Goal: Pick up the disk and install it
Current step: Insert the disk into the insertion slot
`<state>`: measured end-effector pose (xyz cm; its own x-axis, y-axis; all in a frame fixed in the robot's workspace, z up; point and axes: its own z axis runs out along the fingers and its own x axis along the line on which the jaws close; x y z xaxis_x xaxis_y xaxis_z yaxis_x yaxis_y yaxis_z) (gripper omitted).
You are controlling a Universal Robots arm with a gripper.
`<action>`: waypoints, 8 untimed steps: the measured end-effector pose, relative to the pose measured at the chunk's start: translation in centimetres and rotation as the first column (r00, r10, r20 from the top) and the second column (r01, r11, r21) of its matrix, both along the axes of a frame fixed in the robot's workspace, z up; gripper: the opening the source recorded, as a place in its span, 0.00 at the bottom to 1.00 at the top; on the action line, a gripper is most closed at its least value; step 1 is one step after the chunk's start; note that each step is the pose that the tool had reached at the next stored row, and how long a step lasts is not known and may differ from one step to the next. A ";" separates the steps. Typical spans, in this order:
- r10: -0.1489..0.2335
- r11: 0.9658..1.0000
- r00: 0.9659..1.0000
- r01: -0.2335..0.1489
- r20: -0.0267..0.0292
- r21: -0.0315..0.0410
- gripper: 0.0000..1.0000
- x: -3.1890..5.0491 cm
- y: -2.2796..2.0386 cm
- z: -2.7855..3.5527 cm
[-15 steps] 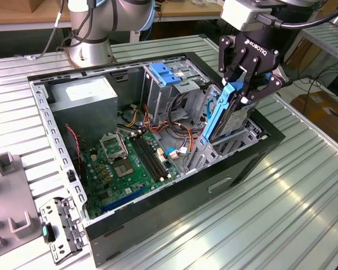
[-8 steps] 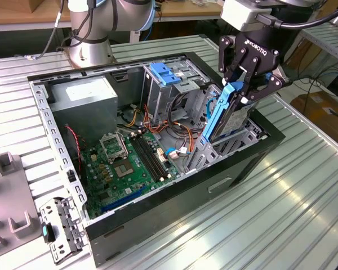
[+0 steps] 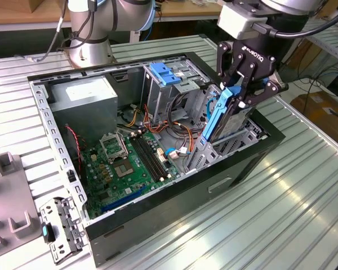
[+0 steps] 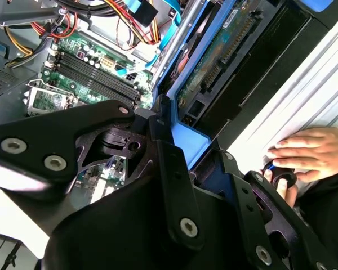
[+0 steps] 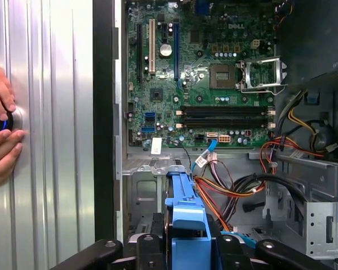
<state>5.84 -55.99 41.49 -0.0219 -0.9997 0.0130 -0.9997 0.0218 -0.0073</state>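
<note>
- Gripper (image 4: pixel 190 134) sits right at the lens in the second wrist view, pinched shut on the disk (image 4: pixel 214 62) by its blue rail. Someone's hand (image 4: pixel 312 152) rests on the table (image 4: pixel 304 90) nearby, so I'd watch that.
- First wrist view: orange cables (image 5: pixel 217 194) run just beside the disk. I reckon they could snag.
- Exterior view: the arm reaches down from above, with the disk on edge and tilted at the drive cage (image 3: pixel 250 132). That tilt could jam it.
</note>
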 end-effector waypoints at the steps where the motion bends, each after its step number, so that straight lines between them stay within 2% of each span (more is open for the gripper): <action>1: 0.000 1.000 1.000 0.000 0.000 0.000 0.37 0.00 -0.02 -0.21; 4: 0.000 1.000 1.000 0.000 0.000 0.000 0.37 0.00 -0.06 -0.84; 8: 0.000 1.000 1.000 0.000 0.000 0.000 0.37 0.00 -0.12 -1.36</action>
<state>5.85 -56.11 40.13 -0.0219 -0.9997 0.0129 -0.9997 0.0218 -0.0074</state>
